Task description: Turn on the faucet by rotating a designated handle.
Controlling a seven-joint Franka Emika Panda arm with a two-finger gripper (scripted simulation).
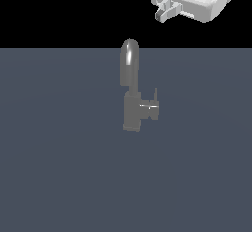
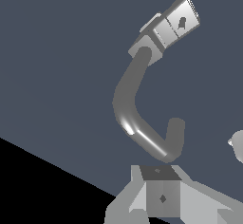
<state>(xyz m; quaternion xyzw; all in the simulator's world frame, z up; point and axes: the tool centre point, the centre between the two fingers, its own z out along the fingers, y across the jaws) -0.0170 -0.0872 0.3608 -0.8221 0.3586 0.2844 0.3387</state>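
The faucet (image 1: 131,109) is a small grey tap with a tall arched glossy spout (image 1: 129,61), standing on the dark grey floor. The handle (image 1: 155,98) is a thin short lever rising from a stubby cylinder on the body's side, toward the exterior view's right. My gripper (image 1: 162,14) hangs high above the faucet, toward the exterior view's right, apart from it. Its fingers look pressed together and hold nothing. In the wrist view the spout (image 2: 135,118) curves in front of my gripper (image 2: 162,192), with the handle (image 2: 178,23) farther off.
A flat dark grey floor (image 1: 59,167) spreads around the faucet. A pale rounded shape (image 2: 237,144) shows at the wrist view's edge; I cannot tell what it is.
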